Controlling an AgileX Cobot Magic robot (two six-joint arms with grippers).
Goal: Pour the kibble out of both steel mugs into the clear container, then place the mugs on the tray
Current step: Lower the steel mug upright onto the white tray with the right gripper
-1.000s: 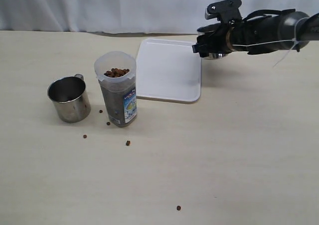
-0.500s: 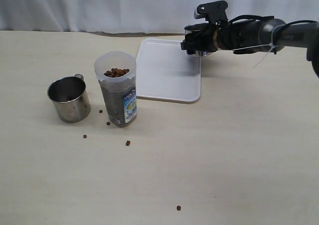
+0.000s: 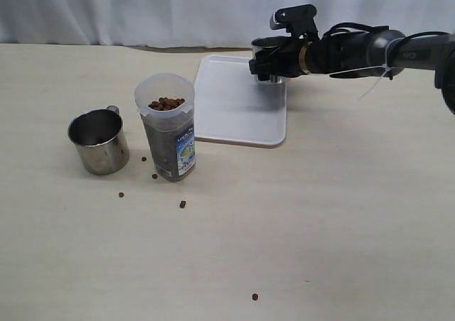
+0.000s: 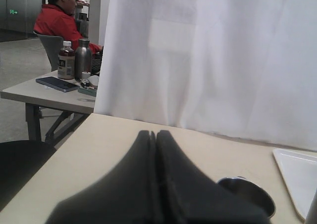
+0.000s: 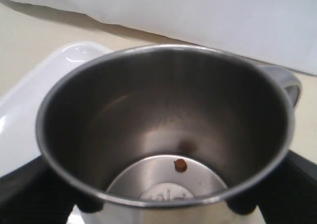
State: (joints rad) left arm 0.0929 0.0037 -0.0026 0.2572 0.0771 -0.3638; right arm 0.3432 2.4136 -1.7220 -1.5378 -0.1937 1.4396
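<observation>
Table (image 3: 320, 229) | exterior: spilled kibble (image 3: 183, 204) | right wrist: one pellet (image 5: 181, 165) inside mug (image 5: 99, 135)

Right claw (image 3: 271, 65) grips a steel mug (image 5: 158, 110), arm outstretched; left claw (image 4: 156, 149) closed.

Left mug (image 3: 98, 140): polished steel, shiny, mirror-like outside. Right mug (image 5: 163, 135): same steel, inside duller, brushed, bright rim. Container (image 3: 167, 133): translucent plastic, smooth. Tray (image 3: 238, 104): white plastic, smooth, slight gloss. Kibble (image 3: 166, 104): matt brown, rough. Worktop (image 3: 320, 229): pale wood-look, matt, smooth. Curtain (image 3: 142, 12): white cloth, matt, soft folds.
</observation>
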